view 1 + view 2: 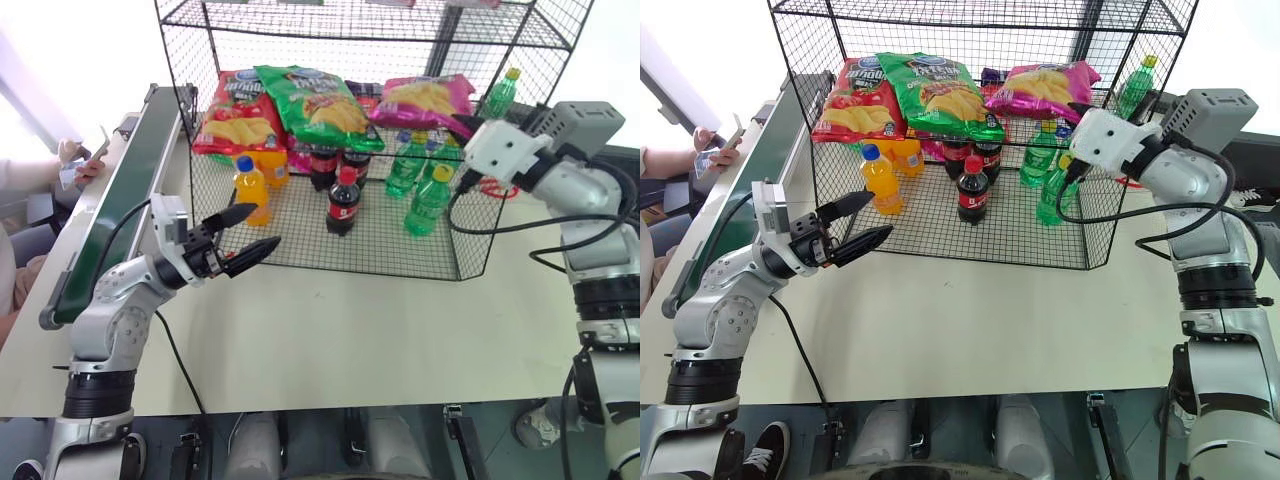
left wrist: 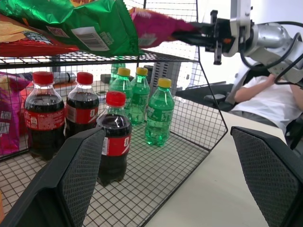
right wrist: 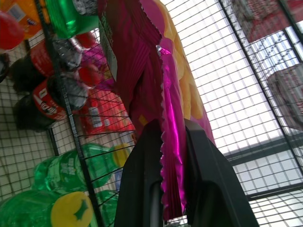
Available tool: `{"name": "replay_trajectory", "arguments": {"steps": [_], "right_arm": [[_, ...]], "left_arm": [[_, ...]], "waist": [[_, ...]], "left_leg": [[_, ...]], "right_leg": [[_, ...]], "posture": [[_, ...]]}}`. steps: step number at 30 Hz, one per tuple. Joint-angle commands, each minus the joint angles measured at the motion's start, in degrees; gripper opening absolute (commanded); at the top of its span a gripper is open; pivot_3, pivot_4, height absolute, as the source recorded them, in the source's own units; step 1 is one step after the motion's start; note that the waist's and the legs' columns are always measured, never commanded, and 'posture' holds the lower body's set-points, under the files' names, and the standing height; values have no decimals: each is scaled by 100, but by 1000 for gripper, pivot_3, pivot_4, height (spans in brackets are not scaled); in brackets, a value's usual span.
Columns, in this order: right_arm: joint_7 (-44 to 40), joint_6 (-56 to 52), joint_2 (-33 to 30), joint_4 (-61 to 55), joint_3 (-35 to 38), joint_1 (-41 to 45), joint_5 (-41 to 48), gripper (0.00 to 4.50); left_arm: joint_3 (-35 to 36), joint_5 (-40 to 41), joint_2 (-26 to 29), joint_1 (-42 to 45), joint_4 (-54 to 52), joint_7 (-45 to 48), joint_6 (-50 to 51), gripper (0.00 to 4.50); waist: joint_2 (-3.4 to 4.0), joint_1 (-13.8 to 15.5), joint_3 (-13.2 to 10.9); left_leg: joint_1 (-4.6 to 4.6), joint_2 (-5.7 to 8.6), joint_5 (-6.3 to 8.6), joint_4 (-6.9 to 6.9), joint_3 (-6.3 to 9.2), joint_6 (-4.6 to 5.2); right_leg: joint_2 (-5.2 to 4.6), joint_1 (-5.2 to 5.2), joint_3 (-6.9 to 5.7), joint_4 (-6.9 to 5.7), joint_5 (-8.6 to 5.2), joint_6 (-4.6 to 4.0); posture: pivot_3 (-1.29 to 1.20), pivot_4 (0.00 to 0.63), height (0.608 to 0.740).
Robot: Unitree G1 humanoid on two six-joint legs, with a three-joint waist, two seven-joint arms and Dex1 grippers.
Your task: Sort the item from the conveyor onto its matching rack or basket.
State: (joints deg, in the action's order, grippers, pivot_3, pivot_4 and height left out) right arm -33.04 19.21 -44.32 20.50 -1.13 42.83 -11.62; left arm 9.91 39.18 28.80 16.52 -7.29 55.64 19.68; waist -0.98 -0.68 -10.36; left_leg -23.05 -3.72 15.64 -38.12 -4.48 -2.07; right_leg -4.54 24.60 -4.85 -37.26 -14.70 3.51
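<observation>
Pink crisp bag (image 1: pixel 425 98): glossy magenta, yellow crisps pictured, lying on the black wire rack (image 1: pixel 330 240)'s middle tier beside one green bag (image 1: pixel 315 105) and one red bag (image 1: pixel 235 115). Right gripper (image 3: pixel 171 142) pinches its crimped edge. Left gripper (image 1: pixel 245 235) gapes empty. Below: three cola bottles (image 1: pixel 343 200), orange-drink bottles (image 1: pixel 251 190), green bottles (image 1: pixel 428 200). Logos unreadable.

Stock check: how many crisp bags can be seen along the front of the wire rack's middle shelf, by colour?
glossy red crisp bag: 1
glossy green crisp bag: 1
glossy magenta-pink crisp bag: 1
Total: 3
</observation>
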Motion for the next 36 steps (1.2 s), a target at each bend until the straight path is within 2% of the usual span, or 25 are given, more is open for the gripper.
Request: {"name": "replay_trajectory", "arguments": {"steps": [1,5,7,10,14,20,22,25,27,32,35,36], "right_arm": [[-77,194,-263,35,156,124,99,454],[-281,-137,-288,-129,380,66,585,2285],[-705,-365,-443,-354,460,-77,940,3195],[-1106,-674,-561,-604,669,-313,1443,3195],[-2048,-1369,-666,-1178,980,-742,2556,3195],[-2535,-1936,-755,-1758,1254,-1185,3246,3195],[-2654,-2733,-707,-2172,1429,-1261,3982,3195],[-2142,-4448,-467,-3292,1548,-1394,5590,3195],[-1883,-5063,-320,-3814,1536,-1706,6145,3195],[-2234,-4926,-294,-4097,1242,-3109,5622,3195],[-2390,-5068,-118,-4167,1320,-3503,5960,4027],[-2267,-5052,-55,-4142,1360,-3473,5907,4464]], "left_arm": [[48,24,21,-14,-285,-47,-49,4500],[51,18,42,-88,-319,-67,-48,4500],[52,41,31,-109,-338,-82,-31,4500],[10,23,16,-148,-364,-83,-34,4500],[-19,-7,15,-142,-339,-67,-56,4500],[17,-59,50,-152,-324,-98,-79,4500],[77,-119,93,-182,-337,-144,-118,4500],[245,-484,288,-286,-401,-508,-183,4500],[372,-683,393,-333,-404,-813,-207,4500],[680,-893,807,-833,-568,-968,-152,4500],[916,-770,1087,-1276,-679,-801,-37,4500],[987,-746,1117,-1359,-708,-817,-39,4500]], "waist": [[0,3,0],[0,3,0],[0,4,0],[0,12,0],[0,13,0],[0,9,0],[0,12,0],[0,-7,0],[-3,10,2],[-12,120,7],[-14,135,8],[-14,135,8]], "left_leg": [[0,0,0,0,0,0],[0,0,0,-1,0,0],[1,0,0,-1,0,0],[1,-1,0,0,1,0],[2,0,0,-1,1,1],[7,0,1,-3,0,2],[7,0,1,-3,1,2],[9,-1,1,-2,1,2],[13,-6,1,-1,5,2],[11,1,7,-2,3,11],[9,3,11,-5,-1,19],[9,3,11,-5,-1,19]], "right_leg": [[0,0,0,0,0,0],[-1,0,0,0,0,0],[-1,0,0,-2,0,0],[-1,-1,0,-1,0,0],[-1,-3,-1,-2,2,2],[-1,-6,-1,-3,3,3],[0,-6,-1,-5,3,3],[0,-6,0,-7,3,2],[4,-6,0,-10,3,1],[-7,-16,-1,3,3,1],[-9,-16,2,9,3,3],[-7,-14,2,8,3,3]], "posture": [[0,150,740],[0,150,740],[0,150,740],[0,150,740],[0,150,740],[0,150,740],[0,150,740],[0,150,740],[0,150,740],[0,150,740],[0,150,740],[0,150,740]]}}
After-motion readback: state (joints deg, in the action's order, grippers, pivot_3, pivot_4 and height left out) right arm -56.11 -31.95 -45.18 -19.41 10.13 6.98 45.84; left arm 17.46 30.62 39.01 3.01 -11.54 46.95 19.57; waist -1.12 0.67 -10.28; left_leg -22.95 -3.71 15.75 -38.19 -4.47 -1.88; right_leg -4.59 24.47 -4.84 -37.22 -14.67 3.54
